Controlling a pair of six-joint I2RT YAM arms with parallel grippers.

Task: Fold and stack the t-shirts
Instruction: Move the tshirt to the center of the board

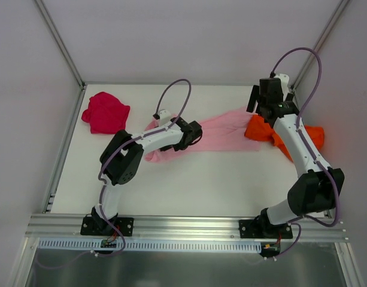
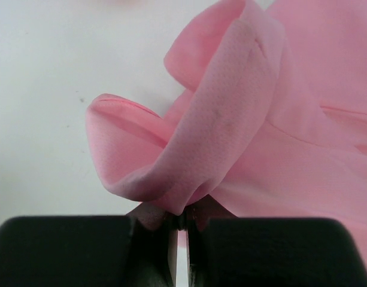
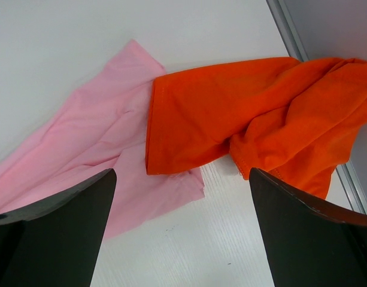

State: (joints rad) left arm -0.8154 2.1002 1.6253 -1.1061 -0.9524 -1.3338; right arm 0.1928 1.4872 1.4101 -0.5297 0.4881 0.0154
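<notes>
The light pink t-shirt [image 1: 222,134] lies stretched across the table's middle. My left gripper [image 1: 192,134] is shut on a bunched fold of the pink shirt [image 2: 231,119] at its left end. The orange t-shirt [image 1: 278,133] lies crumpled at the right, and its edge overlaps the pink shirt's right end [image 3: 189,125]. My right gripper [image 1: 264,98] hangs open and empty above that overlap, with its fingers [image 3: 303,239] spread wide. The crimson t-shirt [image 1: 105,112] lies bunched at the far left.
A metal frame rail [image 3: 291,30] runs along the table's right edge beside the orange shirt. White walls enclose the table on the left, back and right. The arm bases stand at the near edge [image 1: 183,224].
</notes>
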